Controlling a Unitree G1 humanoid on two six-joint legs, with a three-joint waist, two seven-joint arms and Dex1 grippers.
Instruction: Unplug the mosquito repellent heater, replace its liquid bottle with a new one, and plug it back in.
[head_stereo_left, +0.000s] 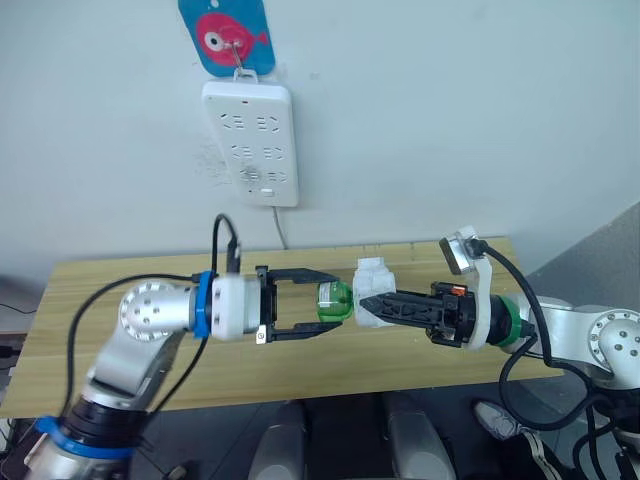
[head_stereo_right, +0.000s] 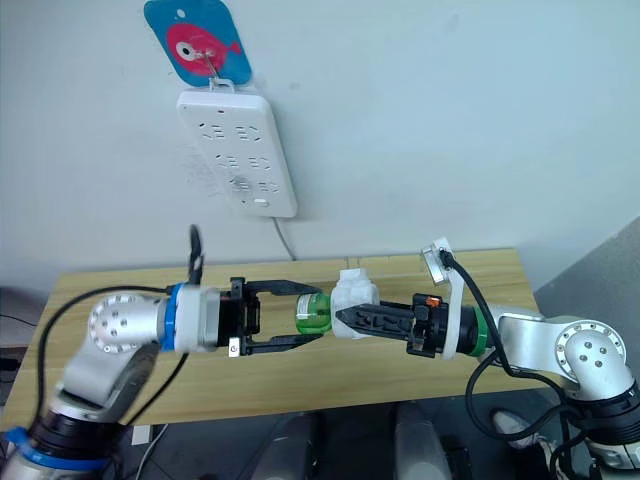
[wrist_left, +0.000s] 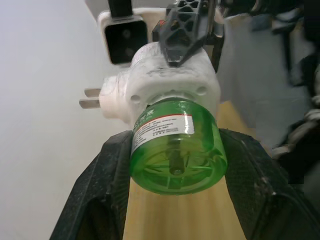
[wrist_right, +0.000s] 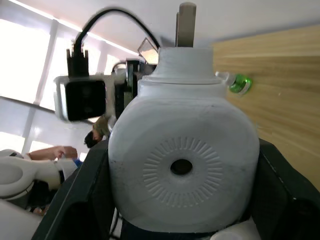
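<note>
Heater position: the mosquito repellent heater (head_stereo_left: 374, 290) is unplugged and held in the air above the wooden tabletop (head_stereo_left: 120, 285), at the centre of the left eye frame. The right pincer (head_stereo_left: 362, 303) enters from the right of the frame and is clamped on the heater's white body; in the right wrist view one black finger lies along each side of the housing, with the round vent hole facing the camera and the plug prongs pointing to the top of the view.

Bottle: a green liquid bottle (head_stereo_left: 335, 299) projects from the heater's underside toward the left of the frame. In the left wrist view its labelled neck is seated in the heater's socket.

Left pincer (head_stereo_left: 332, 301): it enters from the left of the frame with its two fingers spread around the green bottle, one on each side. The fingers (wrist_left: 107, 175) touch the bottle.

Surroundings: a white power strip (head_stereo_left: 251, 142) hangs on the wall in the upper left of the frame, below a blue hook plate with a red fish (head_stereo_left: 225, 36). A second green-capped bottle (wrist_right: 235, 82) lies on the tabletop.
</note>
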